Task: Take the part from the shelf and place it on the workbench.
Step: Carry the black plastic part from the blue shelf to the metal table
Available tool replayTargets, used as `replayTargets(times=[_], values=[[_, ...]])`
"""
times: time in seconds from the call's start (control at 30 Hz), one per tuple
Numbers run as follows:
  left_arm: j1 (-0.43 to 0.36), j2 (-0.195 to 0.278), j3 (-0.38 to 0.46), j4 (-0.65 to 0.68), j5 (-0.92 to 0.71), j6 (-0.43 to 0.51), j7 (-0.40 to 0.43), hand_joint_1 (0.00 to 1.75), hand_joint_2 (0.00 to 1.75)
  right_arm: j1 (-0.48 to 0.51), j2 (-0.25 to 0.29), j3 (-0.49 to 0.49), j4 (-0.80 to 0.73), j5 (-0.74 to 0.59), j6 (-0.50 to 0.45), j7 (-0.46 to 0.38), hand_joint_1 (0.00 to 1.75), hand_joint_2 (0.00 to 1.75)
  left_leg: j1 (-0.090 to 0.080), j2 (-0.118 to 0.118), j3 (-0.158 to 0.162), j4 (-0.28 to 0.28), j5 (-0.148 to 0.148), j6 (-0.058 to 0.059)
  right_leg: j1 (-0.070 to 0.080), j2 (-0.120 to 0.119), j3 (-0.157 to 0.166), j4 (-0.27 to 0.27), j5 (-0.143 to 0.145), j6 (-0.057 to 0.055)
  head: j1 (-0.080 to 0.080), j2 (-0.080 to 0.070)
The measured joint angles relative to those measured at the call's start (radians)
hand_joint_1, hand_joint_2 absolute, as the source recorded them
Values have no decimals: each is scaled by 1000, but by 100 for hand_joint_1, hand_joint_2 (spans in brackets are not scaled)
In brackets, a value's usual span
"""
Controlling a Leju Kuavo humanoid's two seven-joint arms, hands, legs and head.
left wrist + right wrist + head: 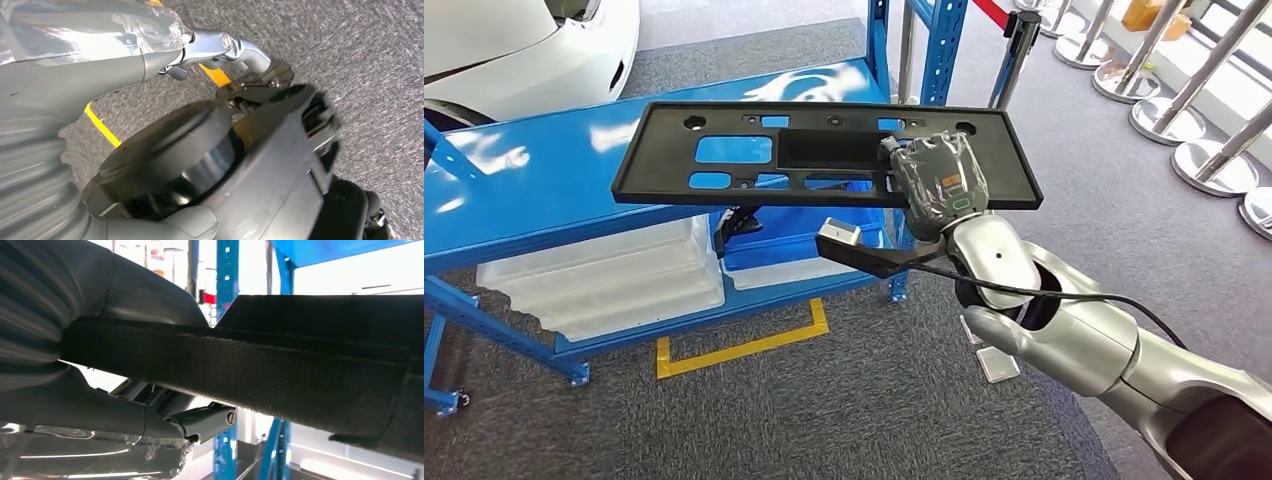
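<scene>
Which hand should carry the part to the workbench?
Right. The right hand already grips the black part, lifted above the blue shelf. The left hand hangs by the robot's body over the carpet, holding nothing. No workbench is visible yet.

Matt black plastic part (824, 150), glossy blue metal shelf (524, 190), rough grey carpet (844, 410).

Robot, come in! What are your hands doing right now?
Right hand grips black part, lifted above blue shelf. Left hand holds nothing. Path looks clear.
</scene>
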Motion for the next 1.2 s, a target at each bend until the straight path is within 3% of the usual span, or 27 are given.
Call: replayTargets(times=[0.03, 0.1, 0.17, 0.2, 0.27, 0.33, 0.37, 0.4, 0.47, 0.53, 0.6, 0.67, 0.73, 0.8, 0.83, 0.87, 0.93, 1.0, 1.07, 1.13, 1.2], values=[[0, 0, 0, 0, 0, -1, 0, 0, 175, -1, 0, 0, 0, -1, 0, 1, 175, 175, -1, -9, 11, -28, 1, 3, -1, 7, -4, 0, 3, 5, 0, 0], [0, 0, 0, 0, 1, -2, 2, 0, 175, -2, 0, 0, 0, -1, 0, 1, 175, 175, -1, -2, 15, -46, -1, 8, -2, 21, -10, -2, 11, 19, 1, 0], [-2, -1, 0, 0, 1, -2, 2, 0, 175, -3, -2, 0, 0, -1, 0, 1, 175, 175, 2, 15, 15, -61, 6, 18, 0, 7, -23, 16, -3, 29, 9, 0], [-2, -1, 0, 0, 1, -3, 2, 0, 175, -5, -3, 0, 0, -2, 0, 1, 175, 175, 4, 24, 15, -68, 11, 23, 2, -10, -41, 51, -26, 32, 15, 0], [-1, -1, 0, 0, 0, -4, 2, 0, 175, -6, -4, 0, 0, -3, 0, 3, 175, 175, 2, 39, 11, -69, 15, 28, -1, -41, -101, 176, -88, 37, 30, 0], [0, -1, 0, 0, -2, -6, 2, 0, 175, -3, -4, 0, 1, -5, 1, 5, 175, 175, -1, 55, 6, -64, 14, 29, -3, -49, -145, 271, -112, 40, 39, 0], [1, -1, 0, 0, -4, -7, 1, 0, 175, -2, -4, 0, 1, -6, 2, 7, 175, 175, -2, 63, 5, -61, 12, 29, -3, -51, -142, 267, -97, 40, 44, 0], [0, -1, 0, 0, -5, -7, -1, 0, 175, -2, -4, 0, 2, -7, 2, 8, 175, 175, -2, 71, 4, -57, 10, 28, -3, -55, -118, 221, -66, 39, 49, 0], [-2, -1, 0, 0, -8, -8, -7, 0, 175, -2, -5, 0, 2, -7, 2, 10, 175, 175, -5, 85, 3, -47, 3, 23, 2, -80, -53, 86, -11, 33, 59, 0], [-2, -1, 0, 0, -10, -8, -11, 0, 175, -4, -5, 0, 2, -7, 2, 12, 175, 175, -9, 96, -1, -39, -2, 16, 10, -98, -23, 17, 3, 22, 62, 0], [-2, -1, 0, 0, -11, -8, -12, 0, 175, -5, -5, 0, 3, -7, 2, 13, 175, 175, -12, 107, -3, -37, -1, 8, 12, -88, -27, 13, 4, 10, 60, 0], [-2, 0, 0, 0, -9, -8, -13, 0, 175, -6, -6, 0, 4, -7, 2, 13, 175, 175, -9, 95, -6, -20, -17, -3, 8, -75, -27, 8, 9, 0, 58, 0], [-3, 0, 0, 0, -7, -8, -15, 0, 175, -7, -5, 0, 4, -7, 2, 13, 175, 175, -4, 61, -38, 61, -70, -13, 3, -64, -27, 4, 14, -8, 49, 0], [-2, 0, 0, 0, -5, -8, -18, 0, 175, -8, -4, 2, 6, -8, 2, 12, 175, 175, -1, 46, -96, 192, -130, -19, 3, -51, -28, 4, 15, -11, 36, 0], [-1, 0, 0, 0, -4, -8, -19, 0, 175, -7, -4, 2, 7, -8, 2, 12, 175, 175, -1, 45, -117, 236, -140, -19, 3, -43, -28, 5, 16, -11, 32, 0], [-1, 0, 0, 0, -4, -8, -20, 0, 175, -7, -3, 3, 9, -8, 2, 12, 175, 175, -1, 45, -121, 244, -130, -19, 4, -35, -28, 5, 16, -11, 28, 0], [-1, 0, 0, 0, -4, -8, -21, 0, 175, -7, -3, 4, 11, -9, 2, 12, 175, 175, 0, 36, -79, 151, -64, -13, 3, -17, -26, 5, 17, -10, 20, 0], [0, 0, 0, 0, -5, -7, -21, 0, 175, -8, -3, 4, 12, -9, 1, 12, 175, 175, 3, 0, -24, 23, -9, -4, 3, -1, -29, 7, 19, -5, 16, 0], [1, 0, 0, 0, -5, -7, -21, 0, 175, -9, -3, 4, 14, -9, 1, 12, 175, 175, 2, -22, -8, -29, 1, 2, 0, 14, -40, 8, 26, 6, 16, 0], [1, -1, 0, 0, -6, -7, -21, 0, 175, -9, -3, 4, 15, -9, 1, 12, 175, 175, 1, -8, -9, -40, 5, 9, -3, 24, -47, 7, 32, 20, 17, 0], [0, -1, 0, 0, -6, -7, -21, 0, 175, -12, -4, 4, 17, -9, 1, 12, 175, 175, 5, 8, -7, -52, 14, 19, -1, -1, -62, 33, 11, 31, 26, 0]])
